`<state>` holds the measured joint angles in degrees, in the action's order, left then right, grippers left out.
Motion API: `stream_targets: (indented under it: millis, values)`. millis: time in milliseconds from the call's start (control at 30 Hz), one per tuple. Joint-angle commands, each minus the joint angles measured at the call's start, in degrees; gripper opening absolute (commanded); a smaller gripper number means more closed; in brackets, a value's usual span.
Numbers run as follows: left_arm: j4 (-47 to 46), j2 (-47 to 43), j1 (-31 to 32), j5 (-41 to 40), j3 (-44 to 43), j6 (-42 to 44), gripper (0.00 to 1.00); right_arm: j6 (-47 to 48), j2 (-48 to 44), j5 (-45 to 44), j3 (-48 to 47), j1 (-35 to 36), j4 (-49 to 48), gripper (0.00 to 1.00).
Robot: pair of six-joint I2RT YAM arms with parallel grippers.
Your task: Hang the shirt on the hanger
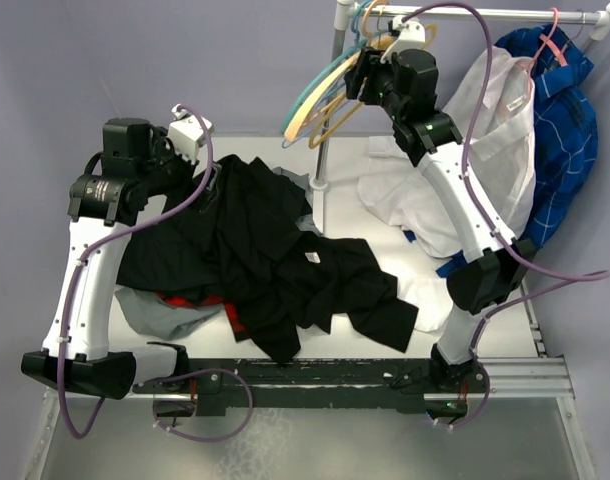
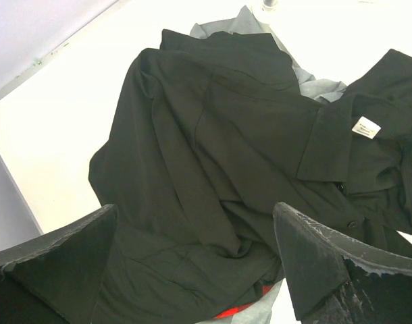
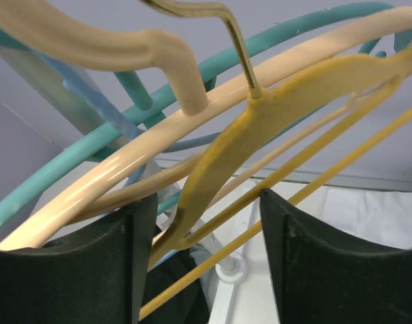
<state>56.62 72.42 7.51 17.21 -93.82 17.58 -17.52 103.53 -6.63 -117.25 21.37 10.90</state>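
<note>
The black shirt (image 1: 275, 260) lies crumpled across the middle of the table, its collar and white label (image 2: 366, 127) showing in the left wrist view (image 2: 213, 135). My left gripper (image 1: 207, 178) is open and empty, hovering high above the shirt's left part (image 2: 196, 250). The thin yellow-orange hanger (image 1: 335, 120) hangs on the rack among other hangers. My right gripper (image 1: 360, 82) is up at the rack. Its jaws are open, one on each side of the hanger's shoulder and thin bars (image 3: 260, 128), without pinching them (image 3: 206, 223).
A teal hanger (image 3: 78, 152) and a pale peach hanger (image 3: 125, 165) crowd the yellow one. A white shirt (image 1: 485, 160) and a blue plaid shirt (image 1: 560, 110) hang from the rail (image 1: 485, 14). The rack pole (image 1: 320, 160) stands mid-table. Grey cloth (image 1: 155, 310) and red plaid (image 1: 200, 298) lie under the black shirt.
</note>
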Motion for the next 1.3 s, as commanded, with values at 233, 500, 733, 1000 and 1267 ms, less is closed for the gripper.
stream_targets:
  millis: [233, 500, 733, 1000, 1267]
  values:
    - [-2.04, -0.48, -0.30, 0.76, 0.36, 0.35, 0.99, 1.26, -2.16, -1.28, -0.44, 0.08, -2.26, 0.19]
    - [-1.71, -0.66, -0.30, 1.21, 0.39, 0.43, 0.99, 2.56, -7.15, -3.92, 4.30, 0.08, -1.31, 0.05]
    - [-1.51, -0.53, -0.30, 1.75, 0.39, 0.38, 0.99, 6.31, -10.87, -9.26, 6.87, 0.08, -0.06, 0.00]
    - [-0.49, -0.02, -0.30, 3.23, 0.24, 1.00, 0.99, 10.51, -15.25, -10.58, 8.87, 0.08, 0.09, 0.00]
    - [8.67, 2.95, -0.23, 23.92, -4.24, 6.82, 0.99, 14.17, -19.56, -13.26, 10.74, -0.09, -1.55, 0.00]
